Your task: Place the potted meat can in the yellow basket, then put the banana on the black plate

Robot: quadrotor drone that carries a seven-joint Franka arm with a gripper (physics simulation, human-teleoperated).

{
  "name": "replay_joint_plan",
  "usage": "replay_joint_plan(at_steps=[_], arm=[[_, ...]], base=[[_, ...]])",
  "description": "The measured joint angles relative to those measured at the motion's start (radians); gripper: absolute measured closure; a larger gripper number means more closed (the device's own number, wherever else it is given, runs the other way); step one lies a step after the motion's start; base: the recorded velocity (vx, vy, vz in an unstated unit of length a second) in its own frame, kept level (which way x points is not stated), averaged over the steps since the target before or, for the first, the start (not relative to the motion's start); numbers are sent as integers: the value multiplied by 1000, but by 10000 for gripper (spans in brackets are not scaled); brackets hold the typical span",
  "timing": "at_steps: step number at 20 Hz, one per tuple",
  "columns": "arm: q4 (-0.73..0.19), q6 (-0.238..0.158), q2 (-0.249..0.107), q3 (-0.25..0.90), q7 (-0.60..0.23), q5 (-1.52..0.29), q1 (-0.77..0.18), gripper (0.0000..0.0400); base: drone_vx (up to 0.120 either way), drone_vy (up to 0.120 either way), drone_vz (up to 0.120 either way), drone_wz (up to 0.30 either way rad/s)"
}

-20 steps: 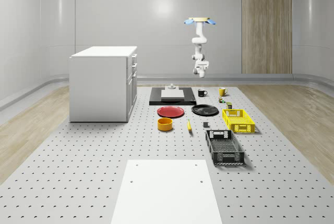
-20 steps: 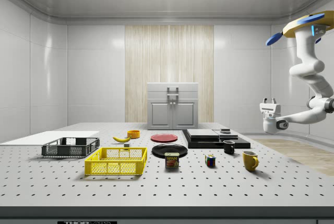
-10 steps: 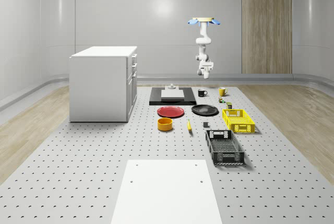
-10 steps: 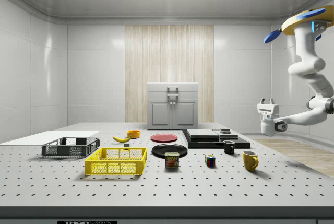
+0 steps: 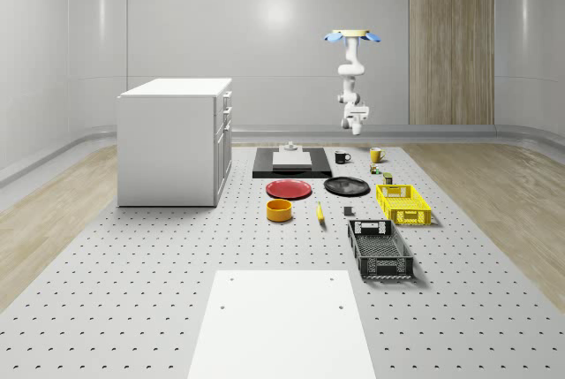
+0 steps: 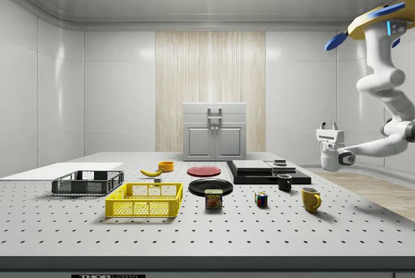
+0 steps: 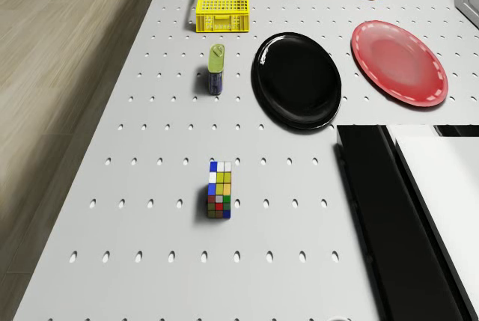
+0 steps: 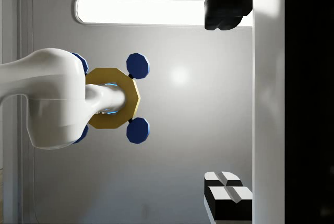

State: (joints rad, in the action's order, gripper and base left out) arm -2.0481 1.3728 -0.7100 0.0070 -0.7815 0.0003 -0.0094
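The gripper (image 6: 330, 126) points upward at the end of the folded arm (image 6: 382, 103), with its fingers (image 8: 224, 186) spread apart and holding nothing; in the wrist view the two finger pads stand far from each other with ceiling between them. Above it, the drone (image 6: 378, 21) hovers high in the air beyond the far end of the perforated table (image 5: 132, 255), at the side view's right. Below and nearest to the gripper stand the yellow mug (image 6: 310, 198) and the black mug (image 6: 284, 183), both on the table surface. Farther out from the gripper lies the Rubik's cube (image 7: 219, 190), then the potted meat can (image 6: 214, 198), which stands upright on the table, well apart from the gripper and just beside the yellow basket (image 6: 144, 200) without being inside it. The black plate (image 7: 296, 79) lies next to the can and bears nothing. The banana (image 6: 151, 172) rests on the table farther still, beyond the black plate and near the orange bowl (image 5: 279, 210), well apart from the gripper.
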Motion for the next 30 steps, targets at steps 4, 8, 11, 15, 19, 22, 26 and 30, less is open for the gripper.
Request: replay_joint_plan(at_steps=[4, 8, 11, 15, 19, 22, 26, 30], arm=[[-2, 3, -2, 2, 0, -3, -1, 0], [-4, 6, -4, 6, -1, -9, -2, 0], [-6, 8, -6, 12, -2, -16, -4, 0], [-8, 11, -8, 26, -4, -36, -8, 0], [-12, 15, -11, 52, -9, -73, -17, 0], [-17, 18, -13, 88, -16, -123, -28, 0], [-37, 24, -19, 173, -33, -243, -54, 0], [-98, 34, -34, 327, -67, -466, -105, 0]], base=[[120, 120, 0, 0], [120, 120, 0, 0], [120, 0, 0, 0], [120, 0, 0, 0], [120, 0, 0, 0], [120, 0, 0, 0], [120, 0, 0, 0], [120, 0, -100, 0]])
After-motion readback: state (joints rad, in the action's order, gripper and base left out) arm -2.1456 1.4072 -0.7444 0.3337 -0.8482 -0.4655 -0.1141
